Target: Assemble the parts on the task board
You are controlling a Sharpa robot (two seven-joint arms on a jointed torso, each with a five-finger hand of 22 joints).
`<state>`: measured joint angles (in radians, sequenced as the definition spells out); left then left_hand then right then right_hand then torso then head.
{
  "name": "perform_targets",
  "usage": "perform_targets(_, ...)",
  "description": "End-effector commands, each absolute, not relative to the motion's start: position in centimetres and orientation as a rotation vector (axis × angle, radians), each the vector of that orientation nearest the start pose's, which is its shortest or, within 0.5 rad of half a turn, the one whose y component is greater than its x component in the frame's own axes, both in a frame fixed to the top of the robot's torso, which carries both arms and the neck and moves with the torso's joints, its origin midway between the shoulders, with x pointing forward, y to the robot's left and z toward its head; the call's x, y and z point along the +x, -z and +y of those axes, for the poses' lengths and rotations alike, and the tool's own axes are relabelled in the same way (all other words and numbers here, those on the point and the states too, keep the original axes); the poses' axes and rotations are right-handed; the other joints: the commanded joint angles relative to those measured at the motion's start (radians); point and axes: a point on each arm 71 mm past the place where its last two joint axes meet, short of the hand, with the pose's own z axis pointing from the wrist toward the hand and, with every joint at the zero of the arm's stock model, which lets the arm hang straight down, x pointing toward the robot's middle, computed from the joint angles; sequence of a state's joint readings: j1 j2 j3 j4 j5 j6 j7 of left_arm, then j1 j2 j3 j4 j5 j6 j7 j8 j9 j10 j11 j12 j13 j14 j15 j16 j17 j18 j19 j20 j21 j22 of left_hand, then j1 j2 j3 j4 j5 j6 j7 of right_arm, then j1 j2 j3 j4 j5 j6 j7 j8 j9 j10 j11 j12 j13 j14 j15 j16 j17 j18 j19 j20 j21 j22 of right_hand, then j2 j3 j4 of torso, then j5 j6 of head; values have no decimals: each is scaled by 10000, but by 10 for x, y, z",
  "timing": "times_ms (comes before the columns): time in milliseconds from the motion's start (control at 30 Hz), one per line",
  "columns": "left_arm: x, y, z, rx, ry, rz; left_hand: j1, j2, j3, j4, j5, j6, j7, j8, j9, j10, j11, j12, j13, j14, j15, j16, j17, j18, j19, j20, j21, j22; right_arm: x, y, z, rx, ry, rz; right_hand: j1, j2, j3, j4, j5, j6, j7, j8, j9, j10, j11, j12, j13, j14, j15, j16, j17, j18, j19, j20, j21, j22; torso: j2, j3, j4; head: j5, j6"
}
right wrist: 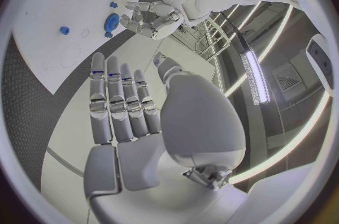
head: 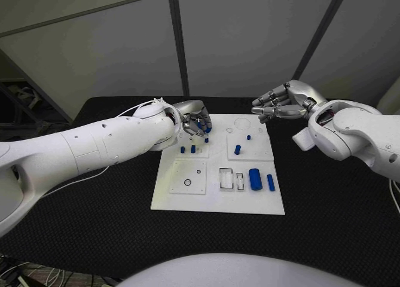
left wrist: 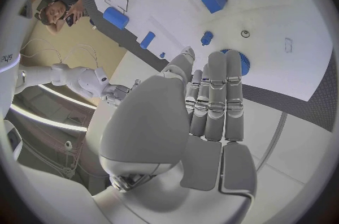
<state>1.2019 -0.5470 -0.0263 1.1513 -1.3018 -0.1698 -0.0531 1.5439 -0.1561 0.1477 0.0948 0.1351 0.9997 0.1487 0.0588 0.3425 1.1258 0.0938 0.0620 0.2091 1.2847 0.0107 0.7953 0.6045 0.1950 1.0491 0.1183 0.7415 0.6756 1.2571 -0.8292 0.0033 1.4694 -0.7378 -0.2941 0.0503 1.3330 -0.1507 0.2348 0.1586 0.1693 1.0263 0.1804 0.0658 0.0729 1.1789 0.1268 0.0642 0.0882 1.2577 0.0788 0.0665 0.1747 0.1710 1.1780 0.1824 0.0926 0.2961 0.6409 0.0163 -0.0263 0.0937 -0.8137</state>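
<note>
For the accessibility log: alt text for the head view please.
A white task board lies mid-table with small blue parts lying and standing on it. The left hand reaches over the board's far left corner, while the right hand, holding nothing, hovers beyond the board's far right corner.

Smooth matt white task board point(head: 219, 203), glossy blue plastic parts point(head: 255, 179), matt black table point(head: 338, 227).

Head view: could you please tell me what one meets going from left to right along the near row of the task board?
Square plate with a hole → empty rectangular slot → narrow slot → large blue cylinder → slim blue peg, all lying on the task board.
</note>
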Motion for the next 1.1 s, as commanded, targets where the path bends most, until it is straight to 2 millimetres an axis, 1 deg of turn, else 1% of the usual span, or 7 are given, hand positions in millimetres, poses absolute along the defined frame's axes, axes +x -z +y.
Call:
perform_targets(33, 545, 212, 147, 1807, 6395, 18229, -124, 11, -6, -138, -32, 102, -14, 44, -222, 88, -30, 67, -267, 304, -11, 786, 547, -128, 184, -27, 247, 177, 511, 145, -210, 4596, -10898, 16593, -24, 76, -61, 0, 55, -80, -21, -18, -2, -55, 4, -16, 7, -80, 23, -48, -9, 96, 20, 8, -52, -9, 6, -9, 9, -22, 3)
perform_targets(133, 546, 214, 144, 1919, 6267, 18389, -216, 66, -7, -209, -34, 145, -23, 47, -434, 111, -33, 80, -515, 638, -30, 1701, 1310, -130, 315, -39, 490, 366, 511, 145, -210, 4588, -10902, 16596, -24, 76, -61, 0, 55, -80, -21, -18, -2, -55, 4, -16, 7, -80, 23, -48, -9, 96, 20, 8, -52, -9, 2, -5, 14, -39, -4)
perform_targets(333, 546, 218, 140, 2013, 6153, 18570, -252, 160, 57, -312, 35, 266, -27, 67, -635, 194, -37, 112, -759, 847, -40, 2416, 1891, -133, 372, -43, 721, 568, 512, 145, -209, 4571, -10922, 16602, -24, 76, -61, 0, 55, -80, -21, -18, -2, -55, 4, -16, 7, -80, 23, -48, -9, 96, 20, 8, -52, -9, 3, -4, 15, -44, -9)
perform_targets(533, 548, 219, 140, 1961, 6033, 18588, -207, 291, 217, -392, 108, 436, -26, 87, -742, 328, -59, 150, -907, 937, -58, 2745, 2125, -171, 515, -59, 1061, 911, 511, 145, -209, 4570, -10924, 16598, -24, 76, -61, 0, 55, -80, -21, -18, -2, -55, 4, -16, 7, -80, 23, -48, -9, 96, 20, 8, -52, -9, 20, -5, 19, -64, 15)
perform_targets(800, 549, 223, 136, 2085, 5966, 18941, -185, 431, 580, -524, 112, 732, -79, 91, -906, 610, -123, 205, -1131, 1082, -113, 3228, 2485, -270, 775, -104, 1705, 1584, 511, 145, -208, 4562, -10936, 16611, -5, 89, -62, -6, 64, -80, -22, -15, 0, -57, 3, -11, 10, -82, 23, -45, -16, 99, 30, 9, -64, -25, 7, 0, 16, -66, -54)
perform_targets(933, 550, 224, 135, 2121, 5924, 19082, -184, 462, 828, -618, -47, 838, -94, 79, -996, 708, -140, 207, -1250, 1123, -134, 3401, 2586, -306, 838, -121, 1945, 1843, 511, 145, -208, 4556, -10946, 16619, -5, 89, -62, -6, 64, -80, -22, -15, 0, -57, 3, -11, 10, -82, 23, -45, -16, 99, 30, 9, -64, -25, 5, -5, 22, -76, -61)
perform_targets(1100, 550, 225, 134, 2123, 5861, 19194, -233, 451, 989, -670, -80, 886, -91, 71, -1059, 754, -149, 202, -1326, 1141, -133, 3502, 2642, -322, 860, -128, 2077, 1989, 511, 145, -208, 4551, -10952, 16625, -5, 89, -62, -6, 64, -80, -22, -15, 0, -57, 3, -11, 10, -82, 23, -45, -16, 99, 30, 9, -64, -25, -5, -2, 25, -76, -80)
